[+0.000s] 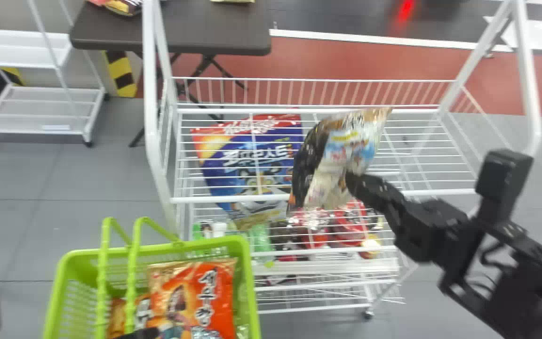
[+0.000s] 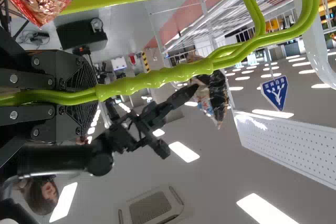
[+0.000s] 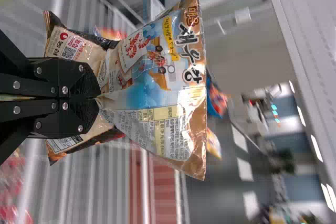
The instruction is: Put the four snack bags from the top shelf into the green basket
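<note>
Black and long, my right arm [image 1: 525, 282] angles in over the front of the white rack [image 1: 151, 127], tall enough that I work from above. My green basket [image 1: 245, 249] sits just beside its front left corner, surely so that each bag has only a short way to go; an orange bag [image 1: 195, 296] already lies in it, on top of others. Beneath the wires of the top shelf [image 1: 228, 199] is a blue bag [image 1: 252, 160], which I take to be none of mine. Above those wires I hold the snack bag [image 1: 341, 155], likely the last, which next needs carrying left. Its middle is pinched between the tips of my right gripper [image 3: 98, 98], both ends flaring free. My left gripper [image 2: 94, 94] has its fingers closed round the handle [image 2: 157, 77], presumably to steady the load.
</note>
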{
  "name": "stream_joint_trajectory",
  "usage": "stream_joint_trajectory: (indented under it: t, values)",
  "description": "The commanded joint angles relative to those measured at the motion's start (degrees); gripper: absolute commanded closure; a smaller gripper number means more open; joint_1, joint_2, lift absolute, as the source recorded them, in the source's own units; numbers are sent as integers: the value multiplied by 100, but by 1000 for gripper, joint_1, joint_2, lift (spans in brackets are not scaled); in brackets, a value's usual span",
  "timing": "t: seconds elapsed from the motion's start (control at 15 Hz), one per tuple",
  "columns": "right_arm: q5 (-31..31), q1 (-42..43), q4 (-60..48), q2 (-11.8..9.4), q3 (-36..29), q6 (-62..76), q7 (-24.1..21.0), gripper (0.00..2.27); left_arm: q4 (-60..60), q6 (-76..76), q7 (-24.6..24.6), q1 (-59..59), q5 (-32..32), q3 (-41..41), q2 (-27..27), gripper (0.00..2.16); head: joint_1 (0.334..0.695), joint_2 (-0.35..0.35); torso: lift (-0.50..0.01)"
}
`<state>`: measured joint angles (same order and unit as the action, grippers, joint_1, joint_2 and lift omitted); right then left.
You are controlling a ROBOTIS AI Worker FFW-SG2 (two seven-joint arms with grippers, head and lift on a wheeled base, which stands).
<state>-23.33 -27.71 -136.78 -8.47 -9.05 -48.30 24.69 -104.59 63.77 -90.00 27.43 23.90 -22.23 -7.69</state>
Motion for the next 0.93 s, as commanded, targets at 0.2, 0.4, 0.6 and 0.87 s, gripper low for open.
stream_joint_trajectory:
  t: [0.2,0.4,0.6,0.87]
  values:
    - [-708,-525,-121,-5,624,-950,564,2260,-35,18,-57,-19,0,35,13,2148,695,136,0]
    - [-936,-455,328,-5,1133,-1020,643,2260,-61,141,-57,-19,0,44,13,2148,695,272,0]
    - [-1165,-59,1488,3,1643,-809,774,2260,-79,176,-57,-19,0,70,5,2148,695,350,0]
    - [-1420,345,2665,3,1916,-352,1012,2256,-105,264,-57,-36,53,105,-13,2148,695,350,0]
